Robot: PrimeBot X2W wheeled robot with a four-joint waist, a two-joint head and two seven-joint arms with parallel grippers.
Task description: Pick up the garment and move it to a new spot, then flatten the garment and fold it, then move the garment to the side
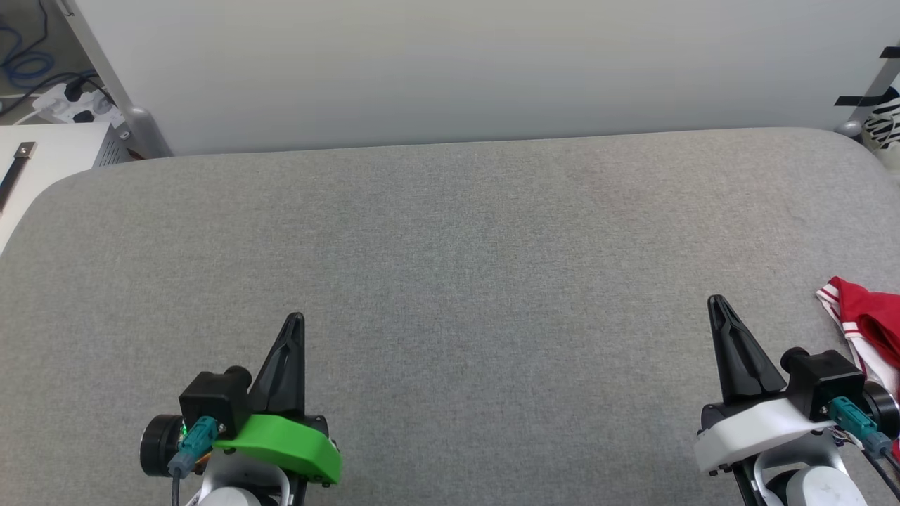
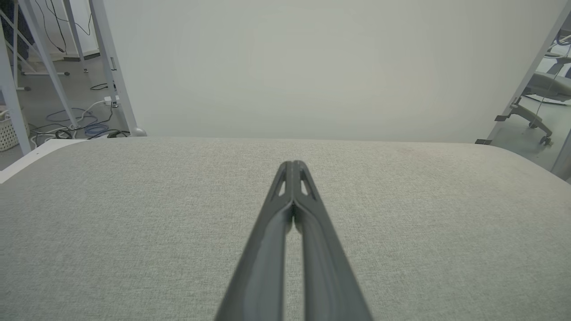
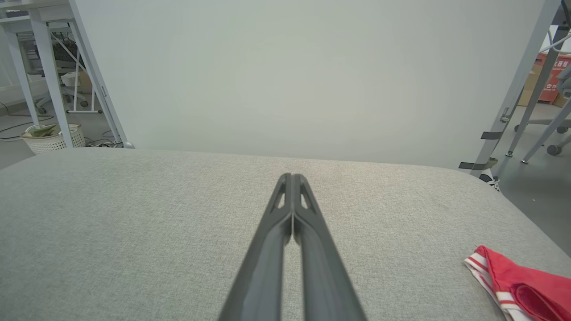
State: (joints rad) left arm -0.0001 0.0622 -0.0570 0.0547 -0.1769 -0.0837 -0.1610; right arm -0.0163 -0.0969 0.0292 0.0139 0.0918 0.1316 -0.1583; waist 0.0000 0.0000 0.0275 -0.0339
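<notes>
head view gives us only a corner of the garment (image 1: 868, 325). it runs off the right edge of the picture, and its near part is hidden behind the black wrist block (image 1: 821, 379) of the right arm. so we cannot tell how it lies as a whole, and we can make out no print. what we do see is crumpled red cloth with a red-and-white striped trim and a strip of white beside it. it lies on the grey fabric surface (image 1: 450, 281) at the near right, just to the right of the right gripper (image 1: 716, 302) and apart from its fingers. in the right wrist view the garment (image 3: 517, 281) is cut off again at the bottom right corner, a bunched red fold edged with the same stripes. the right gripper (image 3: 291, 177) has its two dark fingers pressed together at the tips and grips nothing. the left gripper (image 1: 296, 318), at the near left and well apart from the garment, is likewise closed and empty. its fingers (image 2: 292, 166) meet at the tips over bare grey cloth. neither gripper's tips touch the surface.
</notes>
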